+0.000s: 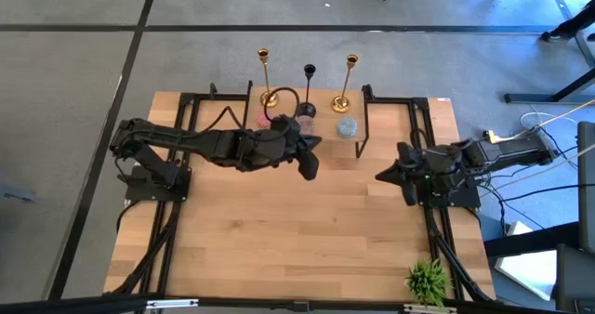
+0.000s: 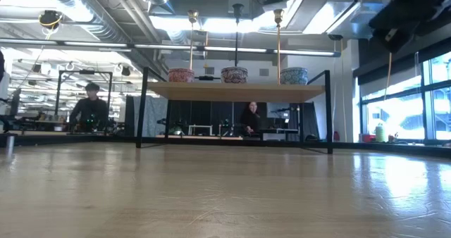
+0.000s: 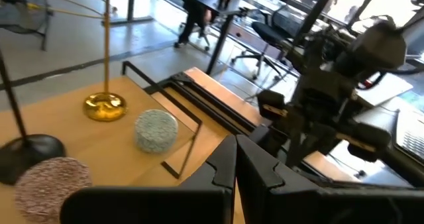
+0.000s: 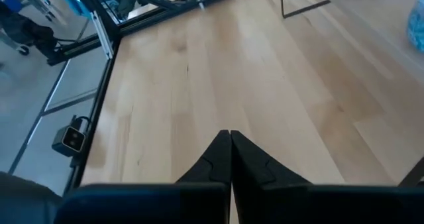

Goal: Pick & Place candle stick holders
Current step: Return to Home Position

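The shelf point(image 2: 211, 91), right by the left gripper point(image 1: 310, 165), holds all six: gold stick point(image 1: 264, 77), black stick point(image 1: 309, 86) and second gold stick point(image 1: 349, 82) upright along its far side, with pink pot point(image 2: 181, 74), purple pot point(image 2: 235, 74) and blue pot point(image 2: 294, 75) nearer the gripper. The left gripper, fingers pressed together and empty, is the closer one, so home looks to lie straight back from them. The right gripper point(image 1: 386, 175), also closed and empty, waits off to its side.
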